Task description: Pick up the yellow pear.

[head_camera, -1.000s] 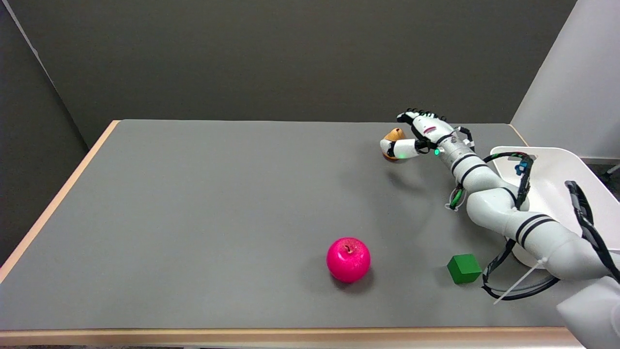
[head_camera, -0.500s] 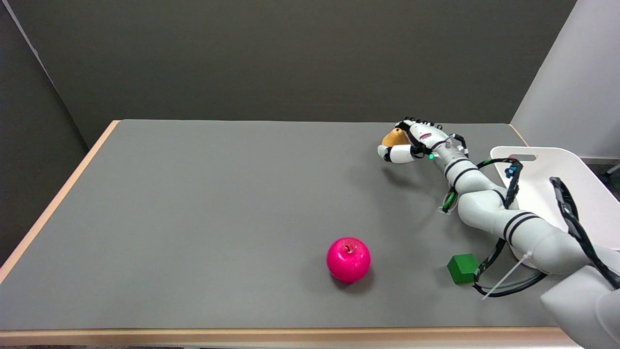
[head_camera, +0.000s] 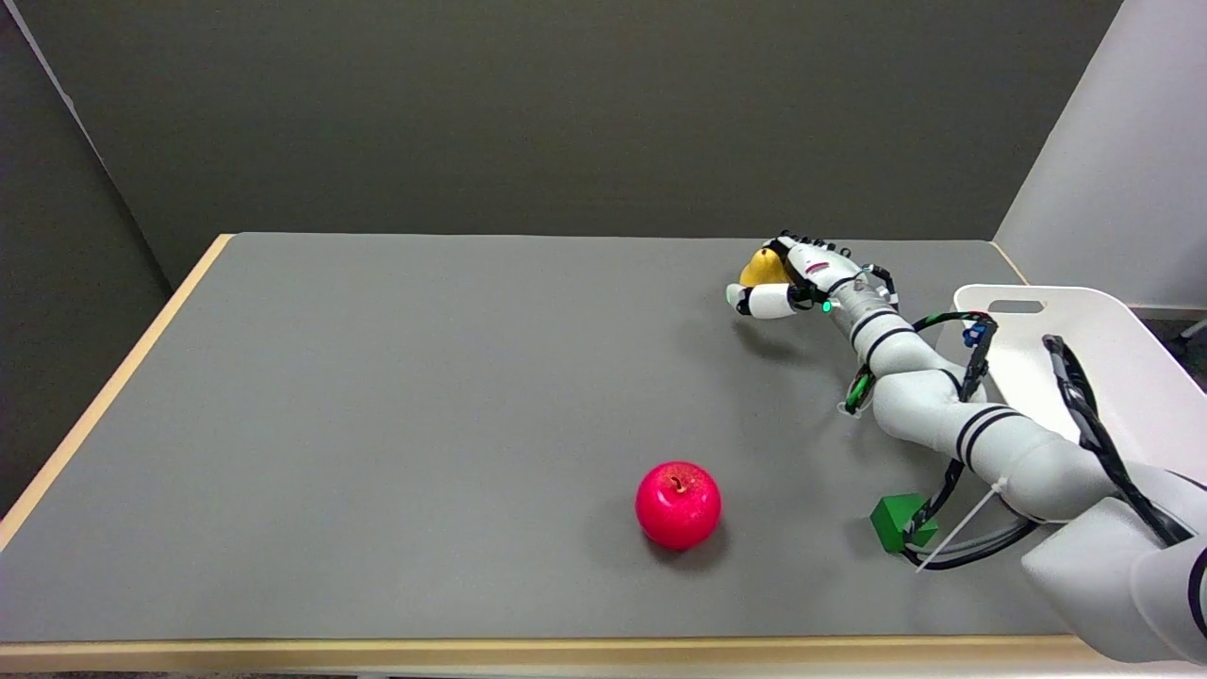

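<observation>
Pear [head_camera: 757,269] sits gripped in the right hand [head_camera: 790,279] at the upper right of the frame, apparently just off the table [head_camera: 377,396]. Lifting seems underway; next calls for raising it steadily without loosening.

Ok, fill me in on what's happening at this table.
The right robot hand is at the far right of the grey table, with its fingers wrapped around the yellow pear. The shadow on the table beneath suggests the pear is clear of the surface, though that is hard to confirm from this view. A red apple sits near the front edge, and a green cube lies to its right, partly behind the arm's cables. A white basket stands at the table's right side.
</observation>
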{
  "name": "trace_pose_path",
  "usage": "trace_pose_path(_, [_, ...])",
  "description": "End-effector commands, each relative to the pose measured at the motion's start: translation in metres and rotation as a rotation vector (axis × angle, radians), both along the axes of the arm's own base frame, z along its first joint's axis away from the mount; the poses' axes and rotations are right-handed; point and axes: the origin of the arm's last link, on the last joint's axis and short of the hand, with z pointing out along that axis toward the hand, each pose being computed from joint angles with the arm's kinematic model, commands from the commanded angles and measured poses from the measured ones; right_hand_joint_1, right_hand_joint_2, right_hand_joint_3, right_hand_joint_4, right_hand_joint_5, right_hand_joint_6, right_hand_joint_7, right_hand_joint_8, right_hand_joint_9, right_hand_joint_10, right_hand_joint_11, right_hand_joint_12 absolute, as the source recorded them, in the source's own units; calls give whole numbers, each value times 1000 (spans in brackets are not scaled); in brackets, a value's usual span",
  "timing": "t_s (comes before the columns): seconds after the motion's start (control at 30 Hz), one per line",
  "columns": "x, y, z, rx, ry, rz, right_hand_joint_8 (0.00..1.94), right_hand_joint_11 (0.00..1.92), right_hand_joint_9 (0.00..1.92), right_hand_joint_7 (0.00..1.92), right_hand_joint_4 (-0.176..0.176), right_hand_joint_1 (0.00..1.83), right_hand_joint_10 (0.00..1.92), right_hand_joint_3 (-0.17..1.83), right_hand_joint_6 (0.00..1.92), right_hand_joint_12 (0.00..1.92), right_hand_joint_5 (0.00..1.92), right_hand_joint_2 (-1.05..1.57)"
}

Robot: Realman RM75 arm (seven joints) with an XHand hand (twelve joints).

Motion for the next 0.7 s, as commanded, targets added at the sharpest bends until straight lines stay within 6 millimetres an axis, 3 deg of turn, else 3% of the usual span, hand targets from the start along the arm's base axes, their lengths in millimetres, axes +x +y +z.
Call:
trace_pose_path(0.03, [-4, -6, -7, 0, -2, 1, 317, 98, 213, 275, -70, 405, 725, 853, 417, 1232, 209, 607])
trace_pose_path(0.17, [-3, -5, -8, 5, 11, 16, 416, 154, 292, 326, -57, 449, 772, 957, 461, 1234, 202, 615])
trace_pose_path(0.3, [1, -6, -11, 15, 20, 37, 515, 193, 421, 469, -40, 674, 939, 910, 532, 1326, 277, 691])
trace_pose_path(0.43, [7, -8, -13, 25, 26, 66, 847, 289, 568, 603, 3, 792, 1123, 864, 963, 1392, 360, 789])
trace_pose_path(0.53, [14, -8, -14, 35, 33, 91, 1165, 328, 656, 651, 69, 830, 1316, 272, 1657, 1523, 547, 1237])
trace_pose_path(0.6, [19, -9, -16, 43, 37, 112, 1363, 279, 673, 660, 67, 844, 1465, 334, 1648, 1622, 570, 1197])
trace_pose_path(0.7, [28, -10, -17, 54, 43, 145, 1468, 211, 680, 679, 66, 852, 1561, 368, 1645, 1712, 583, 1176])
